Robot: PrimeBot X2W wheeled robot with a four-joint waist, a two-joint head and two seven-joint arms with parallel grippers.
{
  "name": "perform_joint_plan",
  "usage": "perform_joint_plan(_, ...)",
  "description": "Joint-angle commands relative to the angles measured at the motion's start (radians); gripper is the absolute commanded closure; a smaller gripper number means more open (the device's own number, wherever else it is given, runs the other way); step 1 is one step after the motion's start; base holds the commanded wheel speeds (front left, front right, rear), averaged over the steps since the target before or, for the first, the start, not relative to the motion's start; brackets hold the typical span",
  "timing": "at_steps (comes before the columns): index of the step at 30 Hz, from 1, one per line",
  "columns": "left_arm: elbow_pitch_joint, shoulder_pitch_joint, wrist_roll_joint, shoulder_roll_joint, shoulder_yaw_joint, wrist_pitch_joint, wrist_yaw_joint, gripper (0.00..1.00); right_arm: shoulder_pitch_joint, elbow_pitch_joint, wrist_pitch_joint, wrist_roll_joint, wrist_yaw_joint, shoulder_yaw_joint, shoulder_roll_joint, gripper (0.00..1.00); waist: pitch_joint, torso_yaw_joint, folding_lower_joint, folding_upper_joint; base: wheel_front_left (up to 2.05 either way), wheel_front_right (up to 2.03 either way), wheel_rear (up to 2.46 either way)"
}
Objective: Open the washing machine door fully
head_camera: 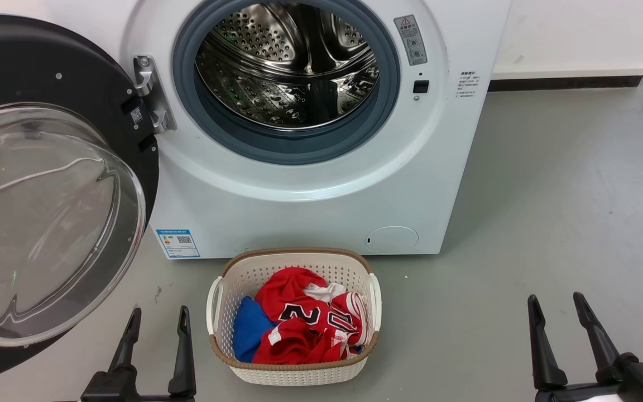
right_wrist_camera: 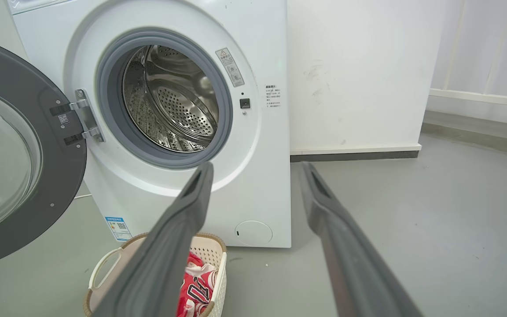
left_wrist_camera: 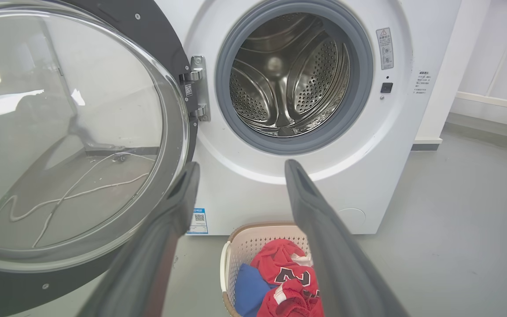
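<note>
washing machine door point(head_camera: 48, 184) standing wide open beside drum point(head_camera: 288, 61), left claw point(head_camera: 159, 310) spread, empty, right claw point(head_camera: 555, 297) spread, empty

The head camera looks forward and down: drum opening point(head_camera: 288, 72) at 12 o'clock, laundry basket point(head_camera: 299, 252) at 6. The left wrist camera sights along the left gripper point(left_wrist_camera: 240, 167), close to the washing machine door point(left_wrist_camera: 60, 132) at 9 o'clock. The right wrist camera, along the right gripper point(right_wrist_camera: 255, 168), has the drum opening at 10 o'clock. All three share drum opening and laundry basket.
</note>
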Motion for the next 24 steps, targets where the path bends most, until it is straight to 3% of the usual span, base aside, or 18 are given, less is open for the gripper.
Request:
perform_joint_plan(1, 0.002, -0.008, 0.006, -0.001, 0.002, 0.002, 0.003, 0.0, 0.005, 0.001, -0.002, 0.002, 0.0, 0.001, 0.003, 0.0, 0.0, 0.0, 0.0, -0.0001, 0.0, 0.0, 0.0)
perform_joint_plan(2, 0.002, 0.0, 0.0, 0.0, 0.0, 0.0, 0.001, 1.0, 0.0, 0.001, 0.0, 0.001, 0.0, 0.001, 0.0, 1.0, -0.001, 0.0, 0.0, -0.0001, 0.0, 0.0, 0.0)
perform_joint_plan(9, 0.061, 0.005, -0.015, -0.002, -0.005, 0.004, -0.001, 1.0, 0.001, 0.052, 0.004, 0.02, 0.0, 0.003, 0.0, 1.0, -0.001, 0.0, 0.0, -0.0001, 0.0, 0.0, 0.0)
perform_joint_plan(24, 0.096, -0.05, -0.318, -0.001, 0.016, 0.079, -0.024, 1.0, -0.055, 0.094, 0.059, 0.332, 0.0, 0.007, -0.019, 1.0, 0.002, 0.004, 0.0, -0.0001, 0.0, 0.0, 0.0)
